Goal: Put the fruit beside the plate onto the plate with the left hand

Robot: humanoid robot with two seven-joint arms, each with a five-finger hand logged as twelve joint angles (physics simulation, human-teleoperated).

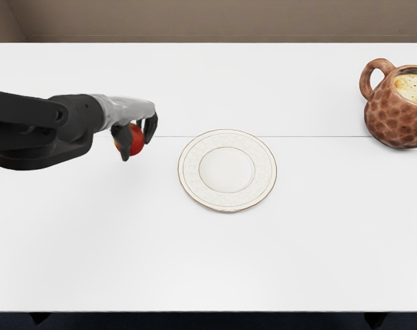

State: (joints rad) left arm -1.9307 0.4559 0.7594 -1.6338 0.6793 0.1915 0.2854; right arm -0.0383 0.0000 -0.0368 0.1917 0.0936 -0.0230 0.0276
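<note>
The plate [190,172] is a round, shallow dish of glossy white ware with a thin darker line along its edge, a broad rim carrying a faint raised pattern, and a smooth circular well at its middle. Far to the right of the plate and slightly farther back stands a squat brown jug [392,115], partly cut by the picture's edge; its rounded body is covered in dimpled, scale-like facets, a thick loop handle [372,71] curves up on the side facing the plate, and its mouth is filled with a pale yellow, speckled mass [412,87]. The fruit [135,139] is small, round, smooth and red, and it sits to the left of the plate, clear of the rim and not on it. The left hand [129,122], grey at the back with dark fingers [150,128], comes in from the left on a black arm and is curled down around the fruit, fingers on the side facing the plate and a dark digit on the near side, so the fruit is gripped between them. Whether the fruit touches the matte white table [208,261] cannot be told.
</note>
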